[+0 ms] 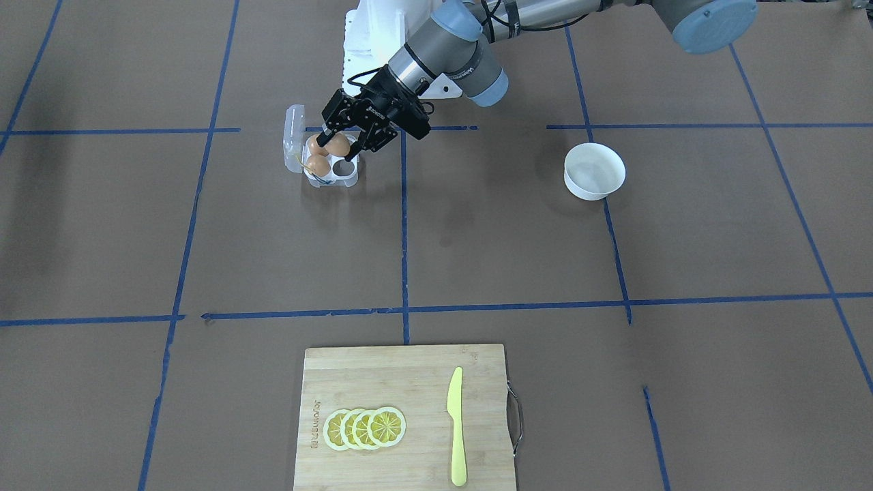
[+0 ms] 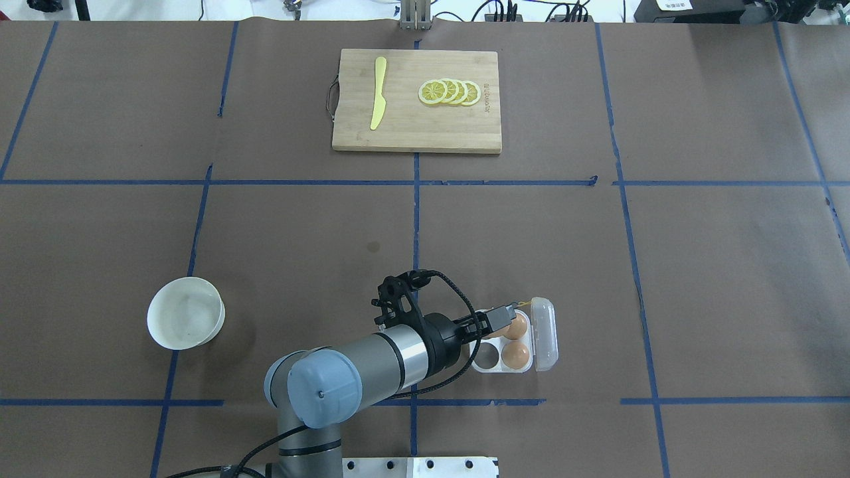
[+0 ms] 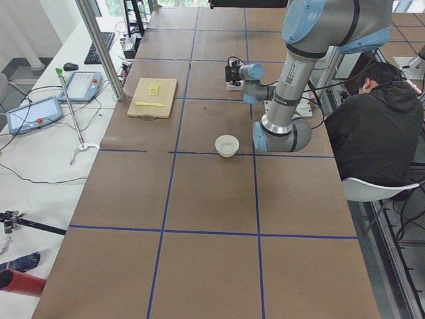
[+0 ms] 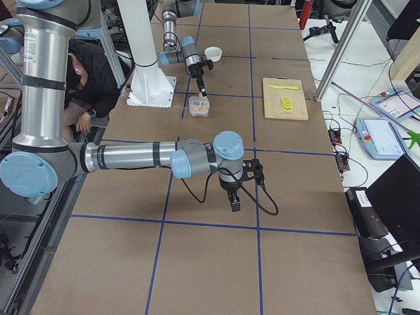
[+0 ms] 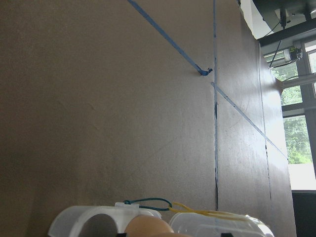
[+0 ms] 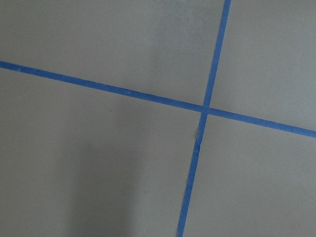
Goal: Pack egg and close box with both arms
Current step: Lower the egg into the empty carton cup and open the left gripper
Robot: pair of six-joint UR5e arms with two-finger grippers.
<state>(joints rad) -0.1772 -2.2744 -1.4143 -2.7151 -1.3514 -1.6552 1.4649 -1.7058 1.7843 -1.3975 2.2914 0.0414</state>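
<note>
The clear egg box point(image 1: 344, 179) lies open near the robot's base, with its lid point(image 1: 294, 131) tipped back. It holds two brown eggs point(image 1: 318, 164). My left gripper point(image 1: 335, 154) is over the box, shut on a third egg point(image 1: 337, 144) at a near-side cell. One cell point(image 2: 487, 355) is empty. The overhead view shows the box point(image 2: 498, 369), the lid point(image 2: 544, 332) and the left gripper point(image 2: 501, 317). The left wrist view shows the egg's top point(image 5: 148, 227) at its lower edge. My right gripper point(image 4: 234, 202) points down over bare table far from the box; it is open.
A white bowl point(image 1: 594, 170) stands on the left arm's side of the table. A wooden cutting board point(image 1: 402, 382) at the far edge carries lemon slices point(image 1: 365, 428) and a yellow knife point(image 1: 455, 426). A seated person point(image 3: 378, 126) is behind the robot.
</note>
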